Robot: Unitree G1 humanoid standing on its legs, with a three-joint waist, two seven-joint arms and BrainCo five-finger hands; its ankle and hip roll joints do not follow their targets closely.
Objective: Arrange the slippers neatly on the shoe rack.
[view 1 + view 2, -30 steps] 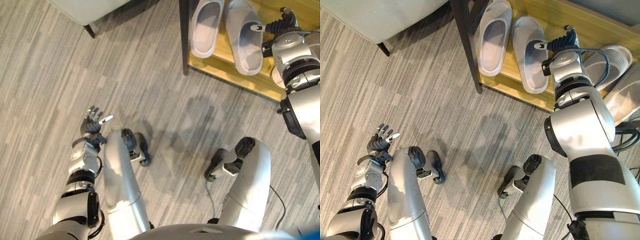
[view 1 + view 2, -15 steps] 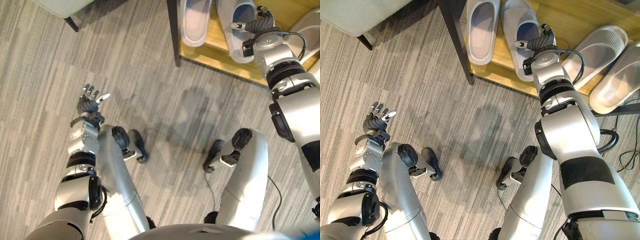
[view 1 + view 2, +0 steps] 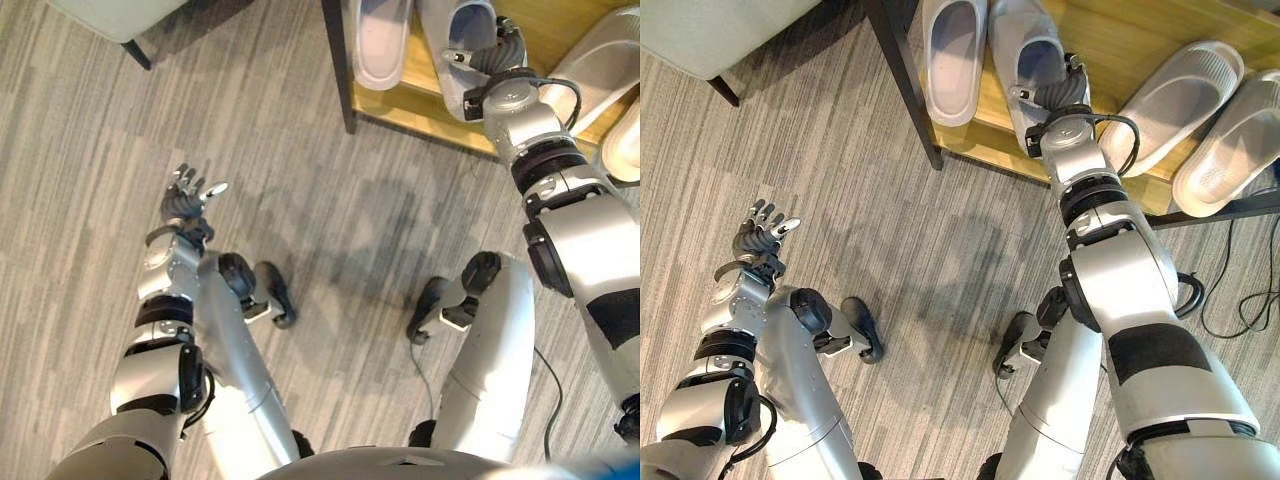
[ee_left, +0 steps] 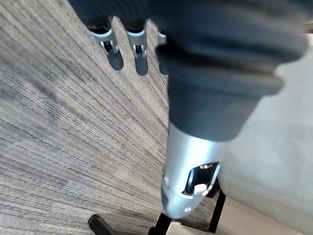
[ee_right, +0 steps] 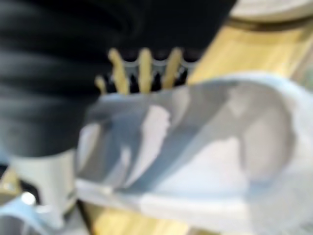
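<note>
Nearest to you, your left hand [image 3: 185, 193] hangs above the grey striped carpet [image 3: 300, 180], fingers spread and relaxed, holding nothing. Beyond it, at the far left, a pale upholstered seat [image 3: 110, 12] stands on a dark leg.

Farther out on your right, your right hand [image 3: 1055, 92] rests on the heel of a grey slipper [image 3: 1025, 50]. That slipper lies on the wooden shoe rack [image 3: 995, 125], toe pointing away from you. From your wrist view, the straight fingers [image 5: 145, 63] reach over the slipper's heel rim, but the hand is open and does not grip the heel.

Just left of it lies a second grey slipper [image 3: 953, 45], roughly parallel and close beside. The rack's dark post [image 3: 902, 75] stands immediately left of that one.

To the right of your hand, well apart from the grey pair, two beige slippers [image 3: 1175, 95] [image 3: 1240, 140] lie angled on the same shelf, side by side.
</note>
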